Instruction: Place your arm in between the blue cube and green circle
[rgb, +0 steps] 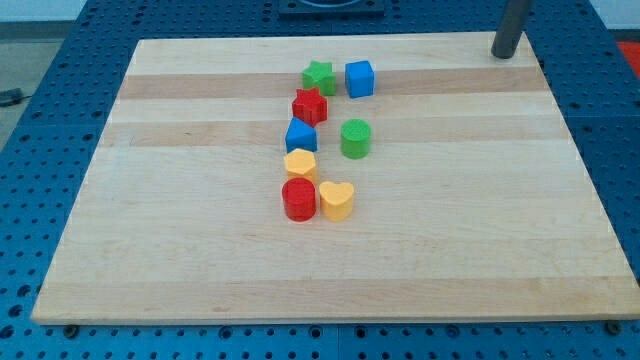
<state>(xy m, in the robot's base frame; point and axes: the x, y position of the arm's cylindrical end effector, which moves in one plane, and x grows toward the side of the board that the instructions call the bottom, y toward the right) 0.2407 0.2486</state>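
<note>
The blue cube (360, 78) sits near the view's top centre of the wooden board (200, 260). The green circle (355, 138), a short cylinder, stands just below it with a gap between them. My tip (503, 54) is at the view's top right corner of the board, far to the right of both blocks and touching none.
A green star (319, 77) lies left of the blue cube. Below it run a red star (309, 104), a second blue block (300, 136), a yellow hexagon (300, 164), a red cylinder (298, 199) and a yellow heart (336, 200).
</note>
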